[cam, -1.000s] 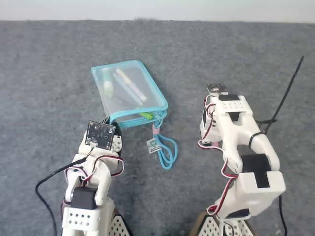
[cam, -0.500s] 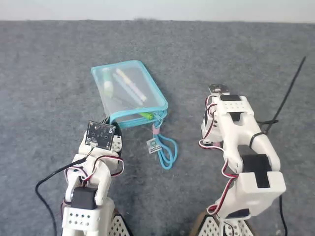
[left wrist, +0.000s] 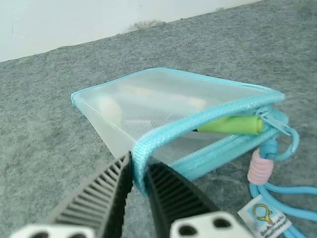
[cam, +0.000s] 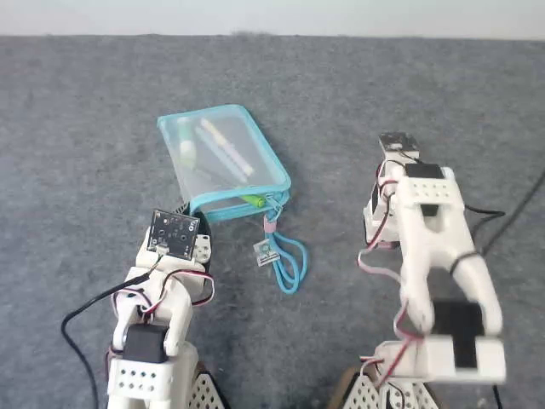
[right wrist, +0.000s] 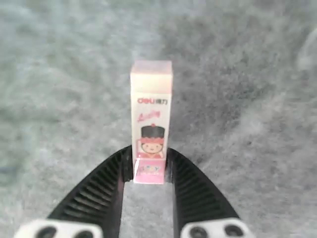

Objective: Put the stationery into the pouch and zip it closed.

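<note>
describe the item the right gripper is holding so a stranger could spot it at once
On the grey table, find the right arm, off to the side of the blue pouch. The right gripper pinches a small box: pink and white with a cartoon figure, and not in the pouch.

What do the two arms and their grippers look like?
Left arm and right arm: white plastic shells, black motor blocks, loose red, white and black wires. A dark square circuit board sits on the left wrist. Left gripper and right gripper: black ribbed fingers on white bases with round holes.
</note>
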You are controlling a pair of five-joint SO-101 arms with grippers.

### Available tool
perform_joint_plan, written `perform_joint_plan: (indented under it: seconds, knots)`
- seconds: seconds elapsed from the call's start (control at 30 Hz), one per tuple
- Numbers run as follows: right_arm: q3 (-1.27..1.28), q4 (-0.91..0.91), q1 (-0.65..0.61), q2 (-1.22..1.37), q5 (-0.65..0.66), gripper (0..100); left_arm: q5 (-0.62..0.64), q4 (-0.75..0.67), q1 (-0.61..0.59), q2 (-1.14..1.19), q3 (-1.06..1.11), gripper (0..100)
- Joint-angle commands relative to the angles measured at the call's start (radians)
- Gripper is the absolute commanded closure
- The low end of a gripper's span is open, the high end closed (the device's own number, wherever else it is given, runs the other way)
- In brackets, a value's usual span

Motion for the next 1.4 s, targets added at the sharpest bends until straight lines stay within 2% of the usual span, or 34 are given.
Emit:
perform_joint_plan:
  seconds: [0.0,0.23,0.47,0.73,0.9,1.1,1.37]
  knots:
    - [0.049,0.012,-0.082,-0.237,0.072,99.1,-0.002,-0.005,0.009,-0.015,-0.007,99]
    - [0.098,0.094,-0.417,-0.463,0.210,99.1,-0.002,-0.005,0.009,-0.015,-0.007,99]
    - [0.009,0.166,-0.674,-0.449,0.265,99.1,-0.002,-0.005,0.009,-0.015,-0.007,99]
    - [-0.252,0.191,-0.694,-0.165,0.195,99.1,-0.003,-0.005,0.012,-0.015,-0.007,99]
    - [-0.531,0.303,-0.691,0.076,0.164,99.1,-0.040,0.002,0.074,-0.015,-0.007,99]
    - [-0.885,0.463,-0.690,0.329,0.137,99.1,-0.044,0.002,0.083,-0.015,-0.007,99]
    - [-1.260,0.544,-0.593,0.553,0.009,99.0,-0.077,0.003,0.089,-0.015,-0.007,99]
